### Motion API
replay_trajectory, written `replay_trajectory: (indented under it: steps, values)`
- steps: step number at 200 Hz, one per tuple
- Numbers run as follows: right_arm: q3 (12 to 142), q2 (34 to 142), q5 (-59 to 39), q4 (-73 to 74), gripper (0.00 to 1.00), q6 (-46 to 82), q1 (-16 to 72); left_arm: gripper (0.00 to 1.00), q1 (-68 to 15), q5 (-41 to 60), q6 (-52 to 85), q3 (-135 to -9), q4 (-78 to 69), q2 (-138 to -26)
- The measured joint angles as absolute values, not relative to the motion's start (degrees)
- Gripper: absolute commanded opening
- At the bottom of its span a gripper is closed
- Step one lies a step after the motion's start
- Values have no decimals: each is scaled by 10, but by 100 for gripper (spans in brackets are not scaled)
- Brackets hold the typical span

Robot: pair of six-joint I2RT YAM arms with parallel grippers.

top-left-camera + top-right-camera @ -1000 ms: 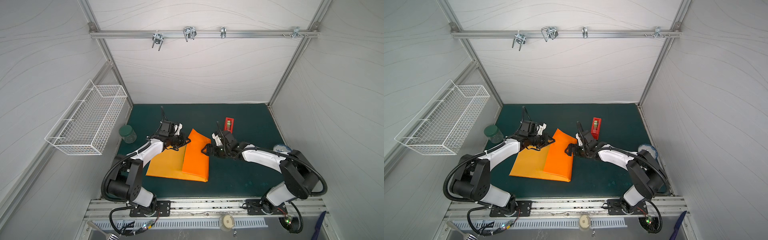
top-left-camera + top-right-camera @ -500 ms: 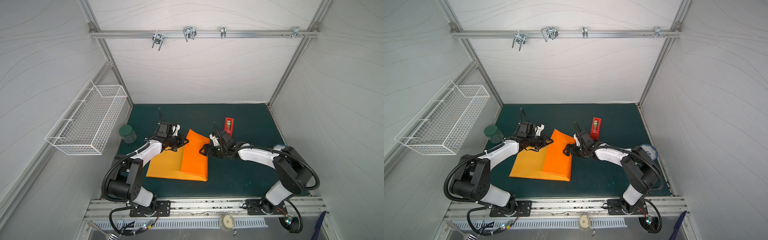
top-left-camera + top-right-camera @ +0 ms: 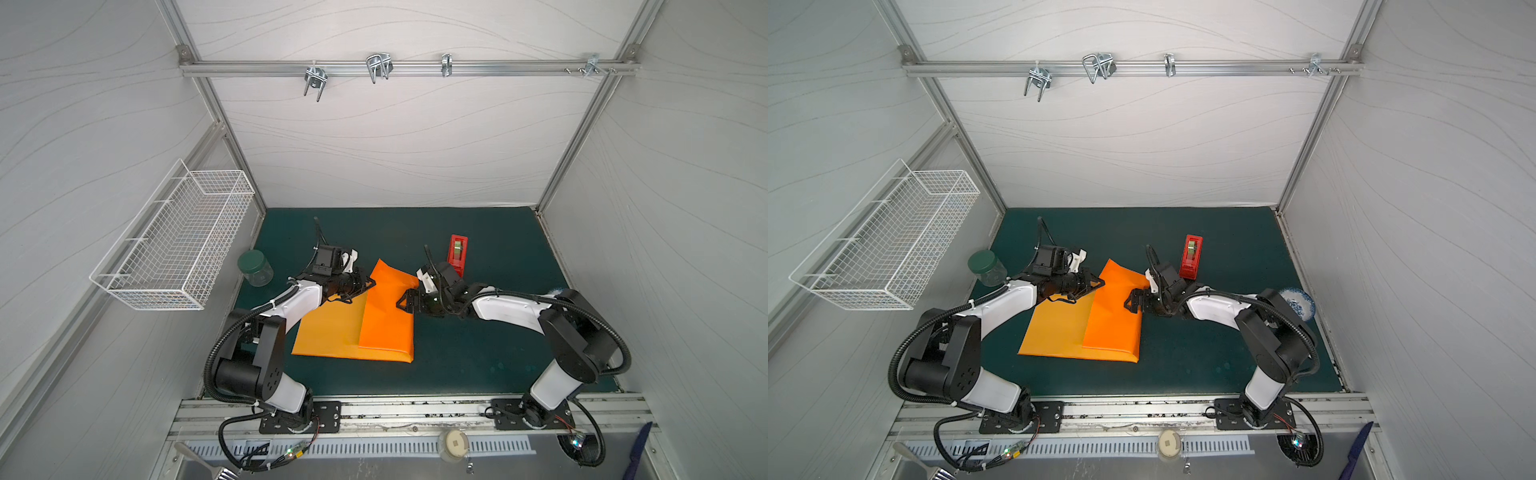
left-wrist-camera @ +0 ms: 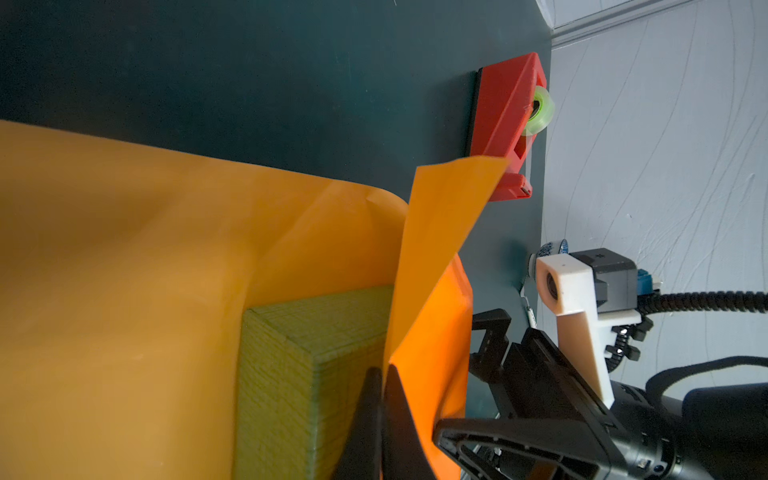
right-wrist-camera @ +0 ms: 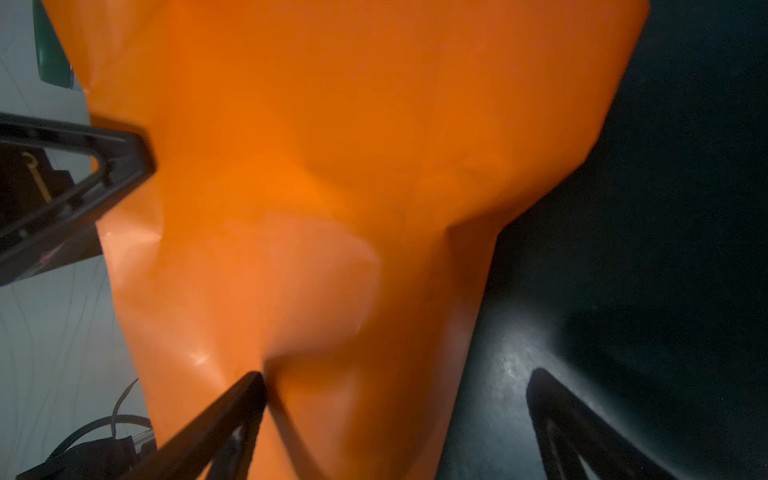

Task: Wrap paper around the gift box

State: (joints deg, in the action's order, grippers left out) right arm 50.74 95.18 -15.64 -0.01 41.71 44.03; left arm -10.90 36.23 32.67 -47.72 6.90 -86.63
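Note:
The orange paper (image 3: 353, 332) (image 3: 1084, 328) lies on the green mat, its right part folded up and over toward the left. In both top views it hides the gift box; the left wrist view shows the olive-green gift box (image 4: 291, 353) under the raised flap of paper (image 4: 124, 249). My left gripper (image 3: 370, 284) (image 3: 1098, 284) (image 4: 382, 372) is shut on the flap's edge at the box's far corner. My right gripper (image 3: 405, 302) (image 3: 1133, 301) (image 5: 397, 374) is open against the fold's right side, one finger (image 5: 232, 407) pressing into the paper (image 5: 332, 166).
A red tape dispenser (image 3: 457, 253) (image 3: 1192, 257) (image 4: 505, 120) stands just behind the right gripper. A green-lidded jar (image 3: 254, 268) sits at the mat's left edge, a blue-and-white bowl (image 3: 1298, 303) at its right edge. A wire basket (image 3: 178, 241) hangs on the left wall.
My right gripper has slid left, pushing into the folded paper's side. The left gripper has kept its pinch on the flap in nearly the same place.

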Motion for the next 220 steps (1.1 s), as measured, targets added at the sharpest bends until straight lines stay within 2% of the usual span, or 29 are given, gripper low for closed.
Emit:
replay_trajectory:
  steps: [123,137,193,203,220]
  values:
    - [521,970,-159,7,99,420,442,0,-104,347,319,-472,70,-867]
    - [519,970,-159,8,99,420,442,9,-104,344,319,-469,70,-867]
    - [508,970,-159,28,99,420,442,64,-102,324,334,-434,51,-829]
    - [507,970,-159,30,99,420,442,69,-102,318,332,-421,52,-819]
    - [507,970,-159,31,99,420,442,72,-102,309,336,-402,54,-804]
